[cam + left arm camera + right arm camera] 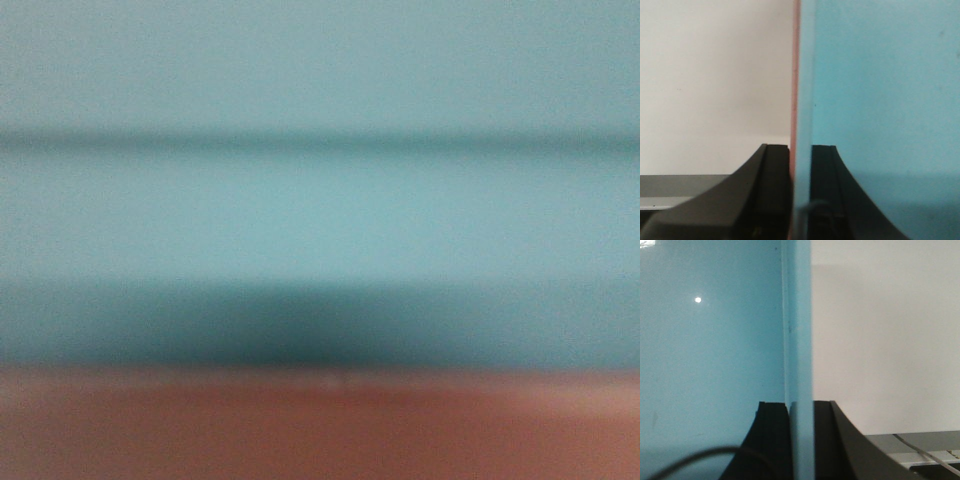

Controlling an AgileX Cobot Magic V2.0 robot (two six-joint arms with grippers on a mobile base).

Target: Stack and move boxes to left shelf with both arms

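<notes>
The front view is filled, out of focus, by the light blue box (320,220) with the salmon pink box (320,430) as a band below it. In the left wrist view my left gripper (800,165) is shut on the stacked walls of the boxes: the pink box (795,75) shows as a thin strip beside the blue box (880,100). In the right wrist view my right gripper (801,412) is shut on the blue box's wall (799,340), its inside (710,340) to the left. The left shelf is not recognisable.
A white surface (715,85) lies beyond the boxes in the left wrist view and again in the right wrist view (885,340). A grey metal edge (680,187) shows at lower left, and a grey ledge with a cable (920,447) at lower right.
</notes>
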